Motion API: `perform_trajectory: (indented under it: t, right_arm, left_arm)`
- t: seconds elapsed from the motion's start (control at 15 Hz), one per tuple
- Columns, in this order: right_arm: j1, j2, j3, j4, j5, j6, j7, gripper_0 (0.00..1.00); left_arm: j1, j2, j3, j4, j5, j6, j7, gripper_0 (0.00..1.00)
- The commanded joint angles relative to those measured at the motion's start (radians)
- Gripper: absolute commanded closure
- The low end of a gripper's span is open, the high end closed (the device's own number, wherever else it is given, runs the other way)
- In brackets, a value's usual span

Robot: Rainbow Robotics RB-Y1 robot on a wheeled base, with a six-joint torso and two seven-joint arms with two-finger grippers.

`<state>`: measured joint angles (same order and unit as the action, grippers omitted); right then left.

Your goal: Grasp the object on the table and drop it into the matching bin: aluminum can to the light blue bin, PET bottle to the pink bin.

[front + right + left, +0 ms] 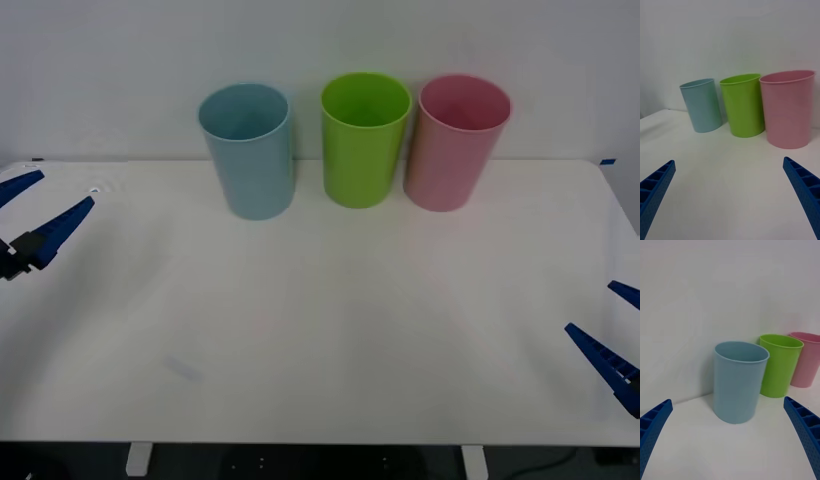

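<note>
We find the table (330,330) carrying three bins in a row along its far edge: the light blue bin (247,150) nearest the far left corner, a lime green bin (364,138) in the middle, and the pink bin (456,141) toward the far right corner. No can or bottle lies on the tabletop in the front view, and both wrist views show bare table surface ahead of the fingers. The left gripper (28,217) hangs over the left edge of the table with its jaws wide and nothing between them; the right gripper (618,335) sits at the right edge toward the near corner, jaws likewise wide and empty. What the light blue bin may hold we cannot tell, since its floor is not visible from these angles. We judge that either the drop is already made or no object has been presented; no grasp is under way.
</note>
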<state>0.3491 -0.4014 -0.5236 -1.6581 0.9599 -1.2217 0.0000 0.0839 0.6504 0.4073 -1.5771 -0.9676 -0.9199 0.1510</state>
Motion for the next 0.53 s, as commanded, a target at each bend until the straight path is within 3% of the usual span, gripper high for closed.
perform_trajectory:
  t: [0.07,0.53]
  right_arm:
    - [0.0,0.0,0.0,0.0,0.0,0.0,0.0,0.0]
    - [0.0,0.0,0.0,0.0,0.0,0.0,0.0,0.0]
  left_arm:
    - [0.086,0.0,0.071,-0.03,0.0,-0.088,-0.004,0.0]
    - [0.252,0.0,0.148,-0.075,0.044,-0.165,0.002,0.0]
